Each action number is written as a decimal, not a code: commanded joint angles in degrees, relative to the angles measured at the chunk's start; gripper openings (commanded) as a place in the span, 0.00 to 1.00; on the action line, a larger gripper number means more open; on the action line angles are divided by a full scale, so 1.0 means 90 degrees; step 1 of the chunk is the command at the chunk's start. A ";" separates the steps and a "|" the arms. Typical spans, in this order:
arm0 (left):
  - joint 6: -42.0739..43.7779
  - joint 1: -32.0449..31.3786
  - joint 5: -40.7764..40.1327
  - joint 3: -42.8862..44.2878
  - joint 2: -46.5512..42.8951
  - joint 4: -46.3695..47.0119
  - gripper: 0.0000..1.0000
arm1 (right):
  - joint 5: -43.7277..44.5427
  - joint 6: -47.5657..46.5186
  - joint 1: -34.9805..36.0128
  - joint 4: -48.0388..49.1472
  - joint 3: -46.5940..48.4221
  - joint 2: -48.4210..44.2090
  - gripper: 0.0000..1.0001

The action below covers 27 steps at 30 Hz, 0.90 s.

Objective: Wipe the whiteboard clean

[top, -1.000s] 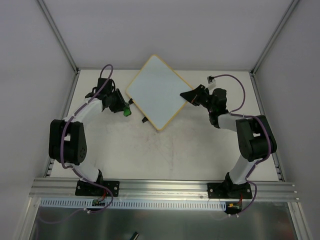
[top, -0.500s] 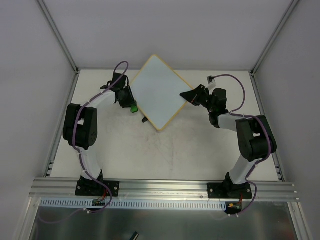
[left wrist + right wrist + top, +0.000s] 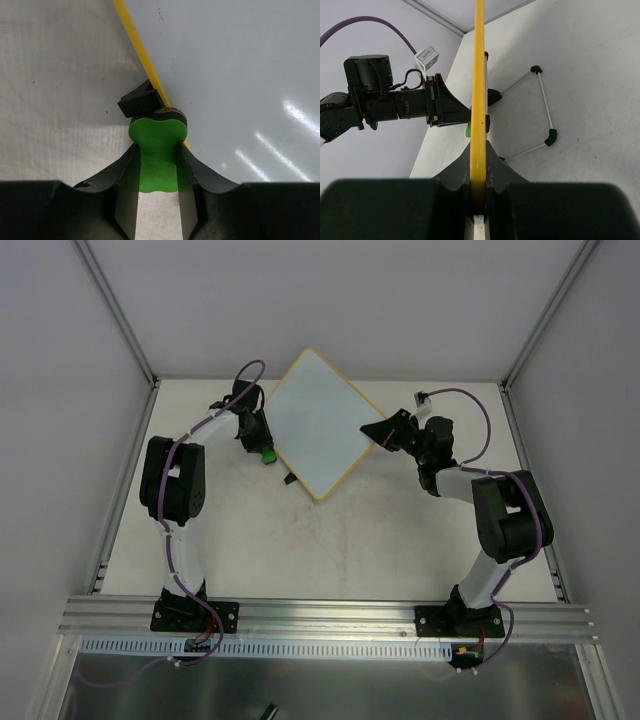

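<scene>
The whiteboard (image 3: 315, 420) stands tilted as a diamond at the back middle, with a yellow rim (image 3: 134, 42) and a black clip (image 3: 141, 100) on its left edge. My left gripper (image 3: 262, 444) is shut on the green eraser (image 3: 267, 454). In the left wrist view the eraser (image 3: 157, 131) sits between my fingers, its tip at the board's rim beside the clip. My right gripper (image 3: 377, 432) is shut on the board's right edge. The right wrist view shows its jaws clamped on the yellow rim (image 3: 479, 75).
A wire stand leg with black caps (image 3: 542, 107) lies on the table behind the board. The left arm (image 3: 395, 105) shows beyond the board in the right wrist view. Grey walls and metal frame posts (image 3: 115, 310) close in the table.
My left gripper has moved right with the eraser, from left of the board to its left edge. The right arm and the board have not moved.
</scene>
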 commanded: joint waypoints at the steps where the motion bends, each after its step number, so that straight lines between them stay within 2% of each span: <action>1: 0.0226 0.0003 -0.0453 0.0420 0.0328 0.0022 0.00 | -0.0188 0.0048 -0.0032 0.0560 0.0149 -0.0072 0.00; 12: 0.0226 0.0013 -0.1575 0.0470 0.0153 -0.0202 0.00 | -0.0188 0.0038 -0.0032 0.0570 0.0149 -0.0072 0.00; 17: 0.0411 -0.0162 -0.1713 0.0498 0.0153 -0.0202 0.00 | -0.0197 0.0048 -0.0032 0.0560 0.0159 -0.0052 0.00; 27: 0.0518 -0.0670 -0.0952 0.0011 -0.0267 -0.0202 0.00 | -0.0197 0.0029 -0.0032 0.0560 0.0178 -0.0013 0.00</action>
